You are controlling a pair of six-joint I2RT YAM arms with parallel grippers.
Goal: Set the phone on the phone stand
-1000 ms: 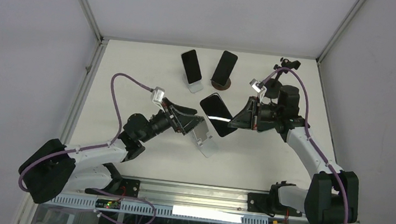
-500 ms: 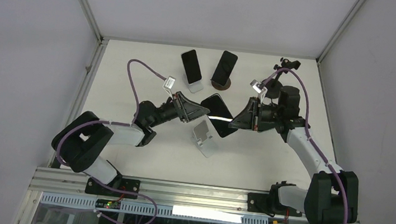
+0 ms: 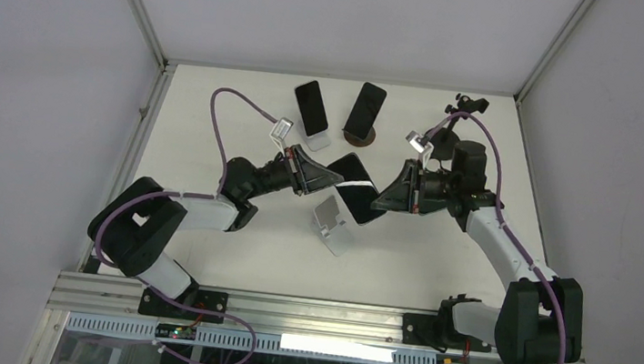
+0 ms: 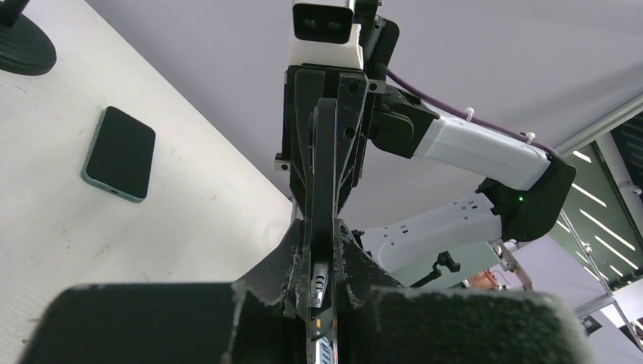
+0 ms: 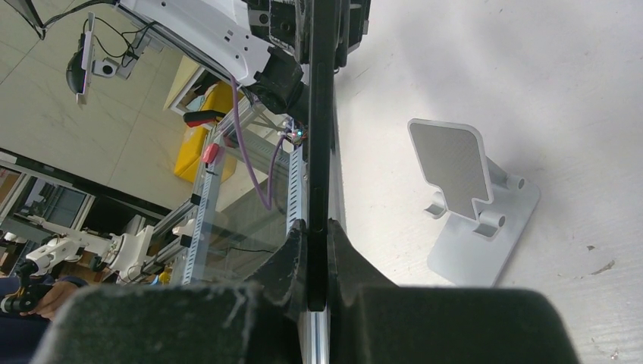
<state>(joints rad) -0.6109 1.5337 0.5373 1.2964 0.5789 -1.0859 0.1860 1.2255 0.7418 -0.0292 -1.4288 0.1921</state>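
A black phone (image 3: 352, 184) hangs in the air over the table's middle, gripped at both ends. My left gripper (image 3: 331, 178) is shut on its left edge and my right gripper (image 3: 379, 199) is shut on its right edge. The left wrist view shows the phone (image 4: 324, 159) edge-on between that gripper's (image 4: 322, 236) pads. In the right wrist view it (image 5: 320, 114) also stands edge-on in the right gripper (image 5: 318, 227). The silver phone stand (image 3: 332, 223) sits just below and in front of the phone, with nothing on it; it (image 5: 474, 205) also shows right of the right fingers.
Two other phones stand on stands at the back: one on a white stand (image 3: 311, 108), one on a dark round stand (image 3: 365, 110). A further phone (image 4: 119, 154) lies flat on the table near the right arm. Walls bound the table.
My left arm swung away from the silver stand up to the phone's left edge and its jaws closed on it. The right gripper kept holding the phone in place.
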